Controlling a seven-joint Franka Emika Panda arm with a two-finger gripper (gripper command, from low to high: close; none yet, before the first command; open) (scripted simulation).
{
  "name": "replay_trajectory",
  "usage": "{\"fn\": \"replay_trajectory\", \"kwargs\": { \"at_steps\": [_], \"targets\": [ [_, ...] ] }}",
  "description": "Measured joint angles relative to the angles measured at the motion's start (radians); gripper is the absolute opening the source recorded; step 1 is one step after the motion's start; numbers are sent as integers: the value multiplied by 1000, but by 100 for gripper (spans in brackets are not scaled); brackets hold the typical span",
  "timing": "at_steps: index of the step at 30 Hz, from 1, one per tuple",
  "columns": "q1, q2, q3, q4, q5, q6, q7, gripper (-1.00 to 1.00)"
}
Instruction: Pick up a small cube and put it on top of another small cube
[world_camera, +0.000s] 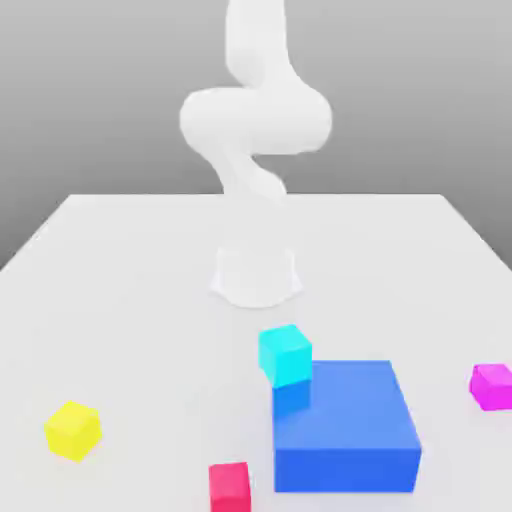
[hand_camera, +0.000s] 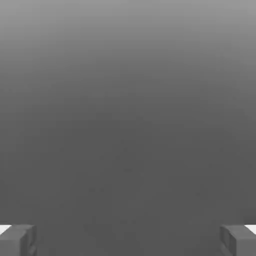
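On the white table (world_camera: 120, 260), the small yellow cube (world_camera: 72, 430) sits alone at about 8 o'clock from the big blue block (world_camera: 345, 425), well apart from it. A cyan cube (world_camera: 285, 354) rests at the block's 11 o'clock corner, a red-pink cube (world_camera: 230, 486) near its 8 o'clock, a magenta cube (world_camera: 492, 386) at 3 o'clock. The gripper (hand_camera: 128, 240) has its jaws spread wide, holding nothing, fingertips (hand_camera: 17, 240) far apart
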Motion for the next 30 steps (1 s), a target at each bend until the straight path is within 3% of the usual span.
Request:
{"fn": "replay_trajectory", "kwargs": {
  "at_steps": [13, 25, 30],
  "targets": [
    [-182, 480, -49, -105, 136, 199, 548, 0],
    [-282, 898, -176, -205, 90, 395, 1170, 0],
    [-324, 1079, -137, -181, 156, 526, 1167, 0]
  ]
}}
